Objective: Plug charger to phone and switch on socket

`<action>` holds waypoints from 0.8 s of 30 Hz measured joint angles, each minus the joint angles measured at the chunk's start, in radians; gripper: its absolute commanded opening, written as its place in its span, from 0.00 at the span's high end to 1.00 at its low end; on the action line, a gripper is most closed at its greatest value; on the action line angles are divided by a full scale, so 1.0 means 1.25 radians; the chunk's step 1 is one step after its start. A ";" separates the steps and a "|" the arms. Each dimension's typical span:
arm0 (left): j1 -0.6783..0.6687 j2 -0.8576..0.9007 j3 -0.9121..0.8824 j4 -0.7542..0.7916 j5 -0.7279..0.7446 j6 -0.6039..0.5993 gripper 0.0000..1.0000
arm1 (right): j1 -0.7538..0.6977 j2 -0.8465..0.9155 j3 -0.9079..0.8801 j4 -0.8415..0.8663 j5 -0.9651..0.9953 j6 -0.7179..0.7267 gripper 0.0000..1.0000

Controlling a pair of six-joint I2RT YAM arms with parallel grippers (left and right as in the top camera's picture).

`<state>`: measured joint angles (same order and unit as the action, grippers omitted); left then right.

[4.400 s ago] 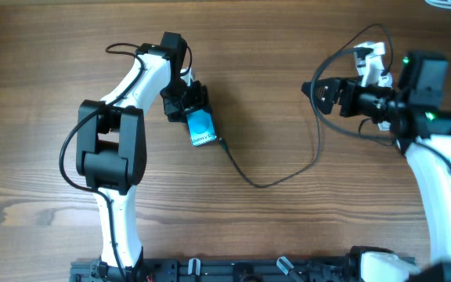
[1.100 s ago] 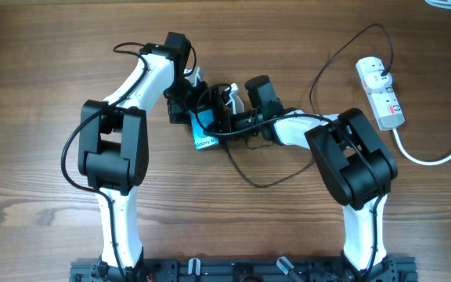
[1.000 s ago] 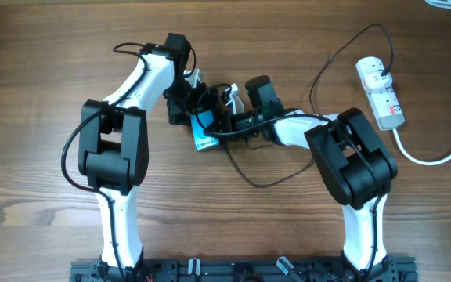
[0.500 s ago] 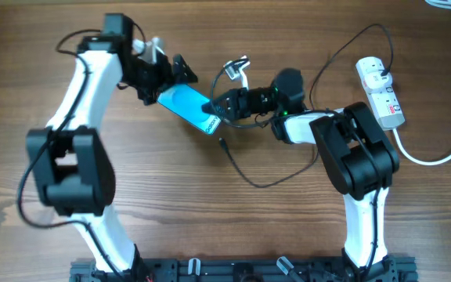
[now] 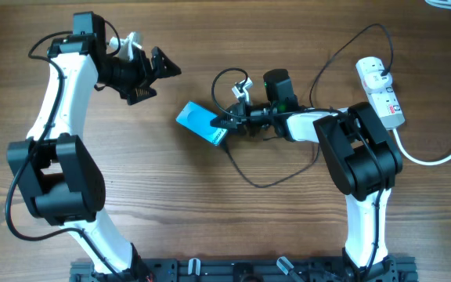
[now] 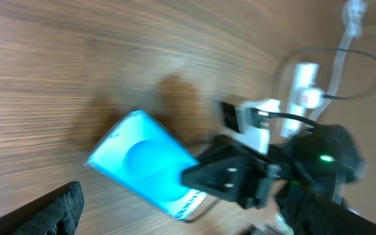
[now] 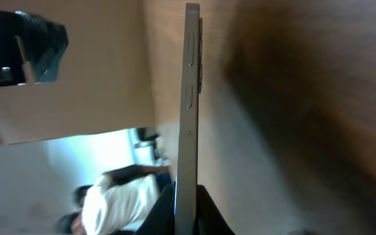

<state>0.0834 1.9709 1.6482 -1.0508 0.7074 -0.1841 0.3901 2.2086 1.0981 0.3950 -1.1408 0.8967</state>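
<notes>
Overhead: the left end effector [image 5: 157, 81] is spread wide, well apart from the phone [image 5: 200, 123] at mid-counter [image 5: 69, 227]. The right end effector [image 5: 225, 123] pinches the phone's end. The charger [image 5: 272, 182] loops toward the socket [image 5: 382, 94].
Left wrist: the cyan screen faces the camera.
Right wrist: the phone shows edge-on, clamped between the fingers.

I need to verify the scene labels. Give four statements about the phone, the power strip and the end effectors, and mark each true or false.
1. The left end effector is open and empty. True.
2. The phone touches the power strip. False: they lie far apart on the table.
3. The right end effector is shut on the phone's end. True.
4. The phone's screen is dark. False: it glows bright cyan.
</notes>
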 measured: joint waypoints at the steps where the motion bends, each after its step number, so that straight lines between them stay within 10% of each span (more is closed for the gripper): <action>1: 0.000 0.000 0.000 -0.006 -0.025 -0.001 0.00 | 0.000 0.000 0.000 -0.002 0.015 -0.029 0.95; 7: 0.000 0.000 -0.001 -0.049 -0.188 -0.034 0.00 | 0.002 -0.031 0.051 -0.166 0.129 -0.153 0.95; 14: -0.002 0.000 -0.053 -0.034 -0.234 -0.046 0.00 | 0.042 -0.222 0.214 -0.749 0.617 -0.474 0.95; 24: -0.003 0.000 -0.114 0.015 -0.237 -0.049 0.00 | 0.107 -0.233 0.186 -0.891 0.896 -0.570 0.91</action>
<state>0.0795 1.9709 1.5063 -1.0325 0.4118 -0.2451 0.5232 1.9179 1.3300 -0.7185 -0.0204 0.1837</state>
